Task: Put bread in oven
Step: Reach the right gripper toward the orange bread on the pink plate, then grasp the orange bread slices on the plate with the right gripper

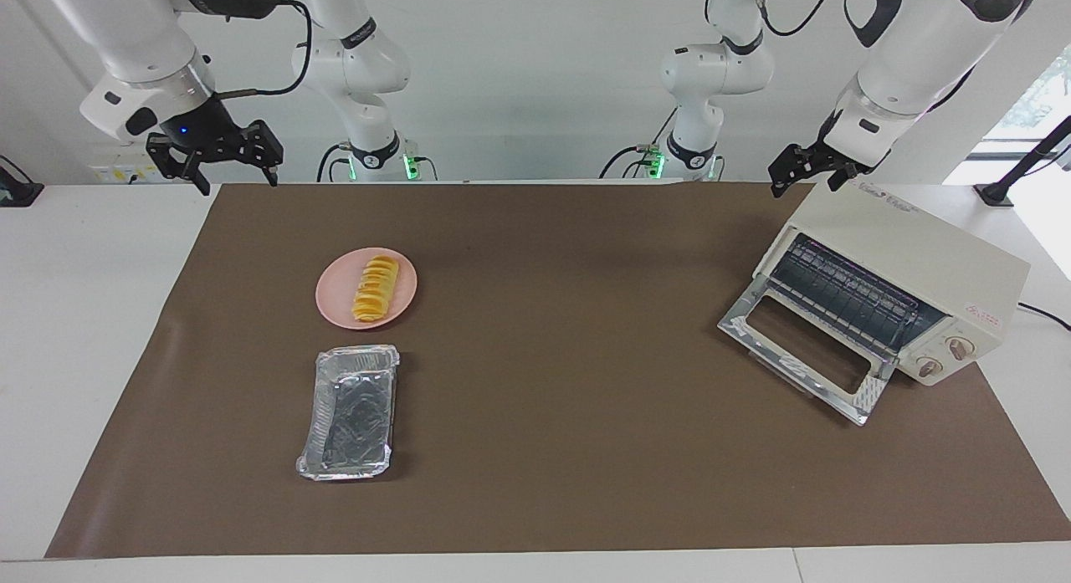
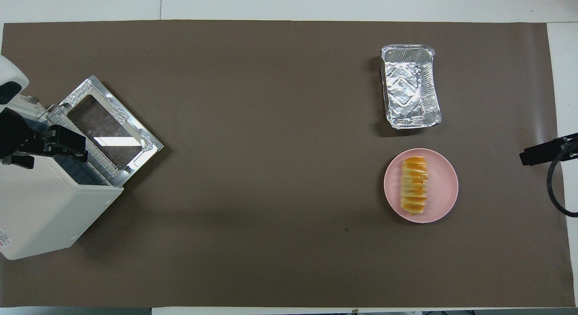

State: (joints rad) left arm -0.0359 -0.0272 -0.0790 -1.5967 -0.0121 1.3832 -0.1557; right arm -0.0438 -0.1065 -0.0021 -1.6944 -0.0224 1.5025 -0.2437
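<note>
With the bread (image 1: 375, 290) lying on the pink plate (image 1: 333, 303) toward the right arm's end, the right gripper (image 1: 219, 156), fingers spread, should centre across the loaf's narrow width before descending, while the left gripper (image 1: 810, 172), its fingers also spread, waits over the open oven (image 1: 904, 269).

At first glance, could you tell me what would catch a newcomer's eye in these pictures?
Most striking is the golden bread on a pink plate toward the right arm's end of the table, with a foil tray lying farther from the robots. At the left arm's end stands the cream oven, its glass door folded down and the rack showing.
</note>
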